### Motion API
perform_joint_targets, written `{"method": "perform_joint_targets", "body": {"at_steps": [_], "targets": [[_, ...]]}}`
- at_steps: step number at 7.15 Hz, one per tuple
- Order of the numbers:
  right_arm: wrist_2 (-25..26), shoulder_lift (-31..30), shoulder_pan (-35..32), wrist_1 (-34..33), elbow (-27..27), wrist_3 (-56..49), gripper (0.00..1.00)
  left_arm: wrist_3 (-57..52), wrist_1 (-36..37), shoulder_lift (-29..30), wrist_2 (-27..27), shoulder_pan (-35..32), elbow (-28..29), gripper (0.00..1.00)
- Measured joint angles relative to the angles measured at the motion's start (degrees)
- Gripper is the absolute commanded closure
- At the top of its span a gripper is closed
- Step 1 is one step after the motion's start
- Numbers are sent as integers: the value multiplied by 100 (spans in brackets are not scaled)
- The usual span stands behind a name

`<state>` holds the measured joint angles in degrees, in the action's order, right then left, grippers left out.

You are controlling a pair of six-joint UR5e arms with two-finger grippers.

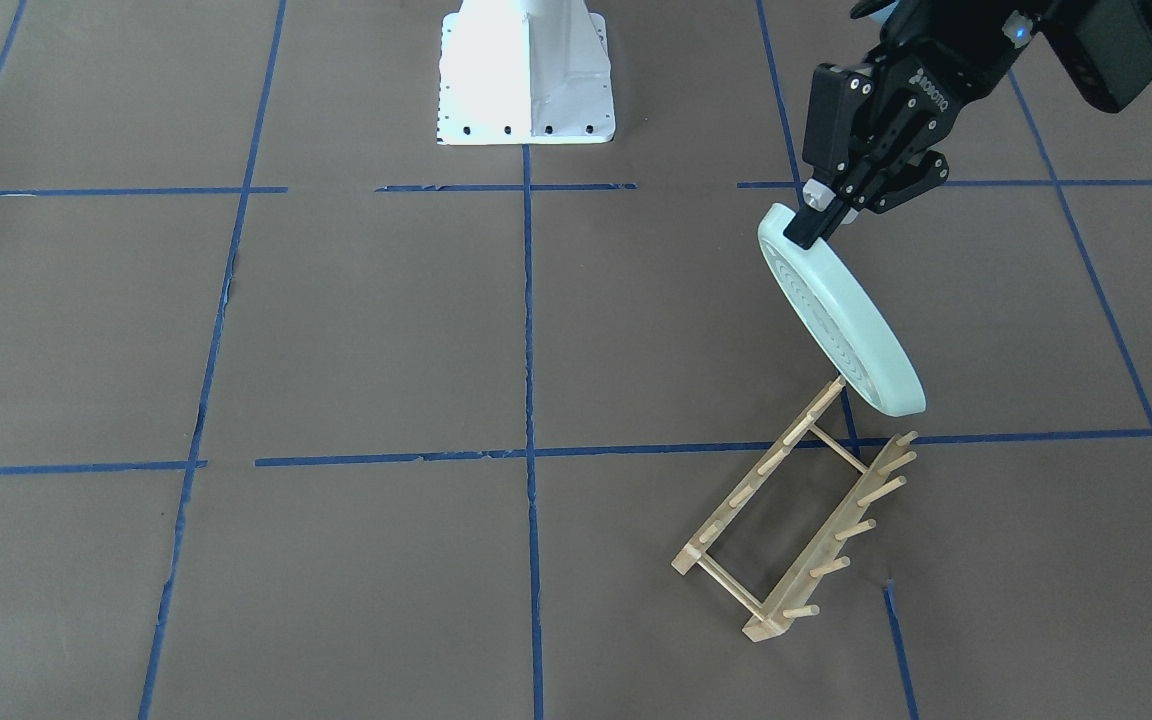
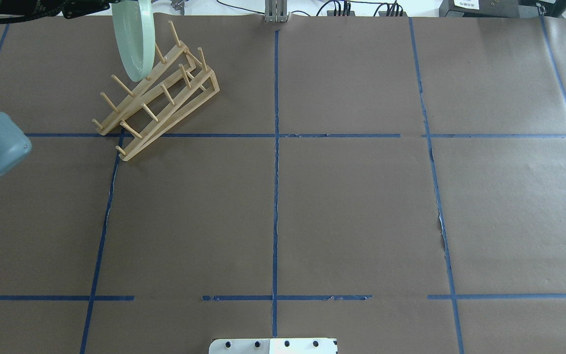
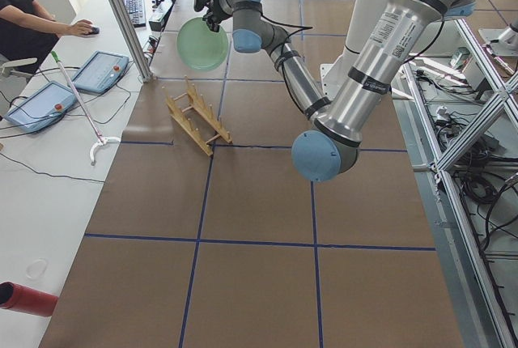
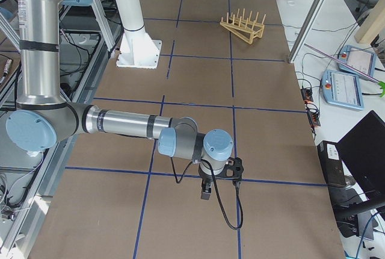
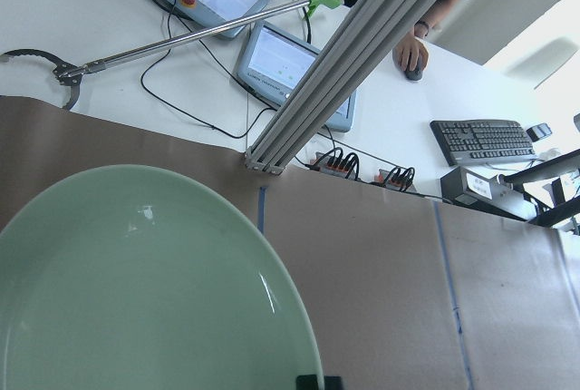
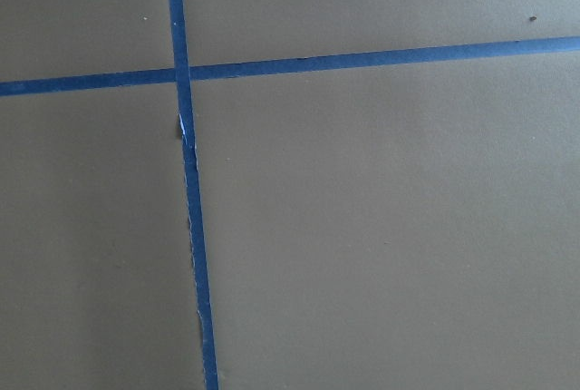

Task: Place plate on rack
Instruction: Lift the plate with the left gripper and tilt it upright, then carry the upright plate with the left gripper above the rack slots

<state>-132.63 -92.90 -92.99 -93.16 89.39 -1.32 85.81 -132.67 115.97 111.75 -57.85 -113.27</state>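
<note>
Plate, round pale mint-green glossy ceramic (image 1: 841,320): hangs on edge, tilted, above small light-wood pegged rack (image 1: 826,545), apart from it. Left gripper (image 1: 816,215) pinches top rim, judged to leave lower edge free for peg slot. Right gripper (image 4: 206,194) low over table, well apart; opening cannot tell.

My left gripper (image 1: 812,216) holds the plate (image 1: 841,315) on edge just above the rack (image 1: 796,520), at eleven o'clock on the bench (image 1: 336,330).

count: 1 plate (image 1: 841,320), 1 rack (image 1: 796,520), 2 arms (image 3: 380,40), 2 pendants (image 3: 99,71), 1 kbd (image 5: 485,139), 1 operator (image 3: 16,16).
</note>
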Motion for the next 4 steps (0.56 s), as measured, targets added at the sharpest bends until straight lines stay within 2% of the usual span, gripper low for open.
{"method": "perform_joint_targets", "body": {"at_steps": [2, 4], "targets": [[0, 0, 0, 0, 0, 0, 0, 789, -1710, -300, -41, -6, 507, 100], [0, 0, 0, 0, 0, 0, 0, 1279, -2768, -294, -379, 3, 1125, 100]]}}
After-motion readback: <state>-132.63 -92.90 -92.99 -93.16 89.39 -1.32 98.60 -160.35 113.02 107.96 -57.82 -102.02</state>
